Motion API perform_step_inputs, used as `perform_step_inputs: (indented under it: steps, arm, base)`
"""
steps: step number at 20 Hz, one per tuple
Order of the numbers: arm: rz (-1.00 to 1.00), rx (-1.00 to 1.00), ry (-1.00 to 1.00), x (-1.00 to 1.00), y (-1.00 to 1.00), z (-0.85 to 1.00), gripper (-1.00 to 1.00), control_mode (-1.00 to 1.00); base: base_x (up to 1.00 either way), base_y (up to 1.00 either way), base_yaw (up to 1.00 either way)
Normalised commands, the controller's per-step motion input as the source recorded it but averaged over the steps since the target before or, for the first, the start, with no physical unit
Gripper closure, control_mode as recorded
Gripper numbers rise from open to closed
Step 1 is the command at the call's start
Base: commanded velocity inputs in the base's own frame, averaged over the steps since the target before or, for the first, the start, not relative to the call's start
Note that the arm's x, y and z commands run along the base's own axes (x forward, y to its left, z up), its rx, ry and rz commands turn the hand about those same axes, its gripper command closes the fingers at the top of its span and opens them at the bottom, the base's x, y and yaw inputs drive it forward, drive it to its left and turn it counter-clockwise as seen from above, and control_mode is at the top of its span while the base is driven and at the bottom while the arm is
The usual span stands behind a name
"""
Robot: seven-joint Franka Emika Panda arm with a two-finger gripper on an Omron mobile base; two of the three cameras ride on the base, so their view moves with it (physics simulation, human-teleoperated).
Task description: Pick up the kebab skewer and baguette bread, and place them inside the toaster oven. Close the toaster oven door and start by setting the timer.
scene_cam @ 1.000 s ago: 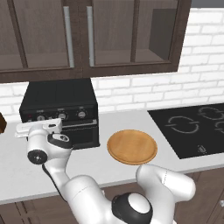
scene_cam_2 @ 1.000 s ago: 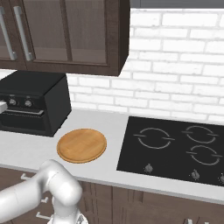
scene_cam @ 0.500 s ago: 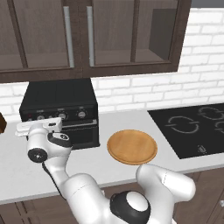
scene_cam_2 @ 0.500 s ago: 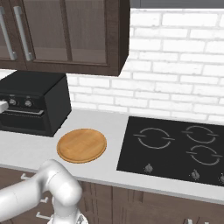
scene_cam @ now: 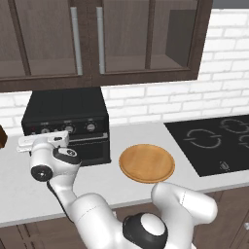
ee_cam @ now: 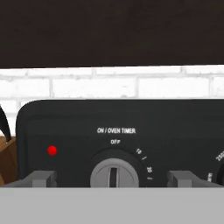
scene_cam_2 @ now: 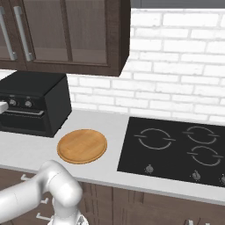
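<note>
The black toaster oven stands on the counter's left with its door shut. My gripper hovers open just in front of the leftmost knob. In the hand view the grey timer knob, labelled ON / OVEN TIMER, points up at OFF. It lies between my two spread fingertips, which do not touch it. A red lamp sits left of the knob. The oven also shows from the right, with a sliver of my gripper at the frame edge. The kebab skewer and the baguette bread are hidden.
A round wooden plate lies bare on the counter right of the oven. A black cooktop fills the counter's right end. Dark wall cabinets hang above. A brown object sits at the far left edge.
</note>
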Motion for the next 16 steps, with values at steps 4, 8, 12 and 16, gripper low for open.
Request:
perform_step_inputs:
  steps: [4, 8, 12, 16]
  arm:
    - [0.00, 0.00, 0.00, 0.00, 0.00, 0.00, 1.00, -1.00]
    - [0.00, 0.00, 0.00, 0.00, 0.00, 0.00, 1.00, -1.00]
    - [0.00, 0.00, 0.00, 0.00, 0.00, 0.00, 1.00, -1.00]
    - [0.00, 0.00, 0.00, 0.00, 0.00, 0.00, 1.00, -1.00]
  base:
    - [0.00, 0.00, 0.00]
    - [0.00, 0.00, 0.00]
    - [0.00, 0.00, 0.00]
    - [0.00, 0.00, 0.00]
